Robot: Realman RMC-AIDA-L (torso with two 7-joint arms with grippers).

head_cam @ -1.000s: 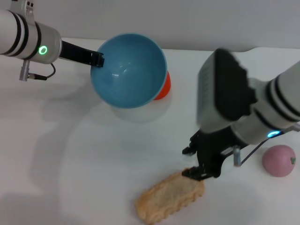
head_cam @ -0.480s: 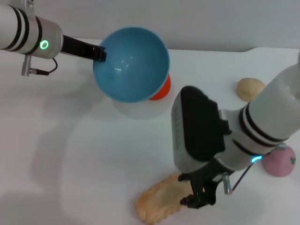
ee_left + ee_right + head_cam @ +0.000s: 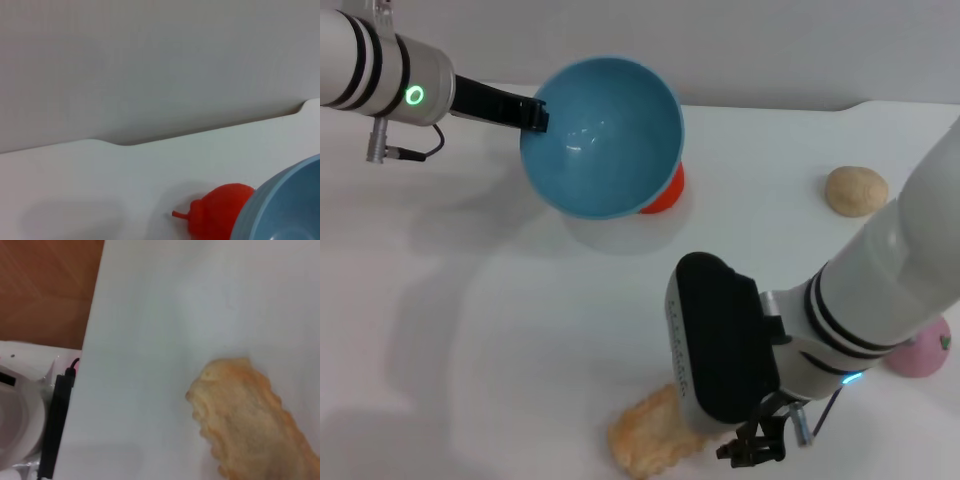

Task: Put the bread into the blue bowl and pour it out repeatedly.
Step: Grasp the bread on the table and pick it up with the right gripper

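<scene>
Partly right arm [image 3: 720, 340] over bread [image 3: 642, 440], red toy [image 3: 665, 192] behind blue bowl [image 3: 602, 135]

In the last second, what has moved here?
The right claw swung down toward the table's near edge, its arm now covering part of the bread, uncovering a beige ball. The left claw kept holding the blue bowl up, nearly unmoved.

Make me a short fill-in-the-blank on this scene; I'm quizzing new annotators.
1. The left gripper holds the blue bowl by its ____.
2. The bread lies on the ____.
3. Behind the bowl sits a toy fruit coloured ____.
4. The right gripper is beside the ____.

Missing: rim; table; red; bread
</scene>
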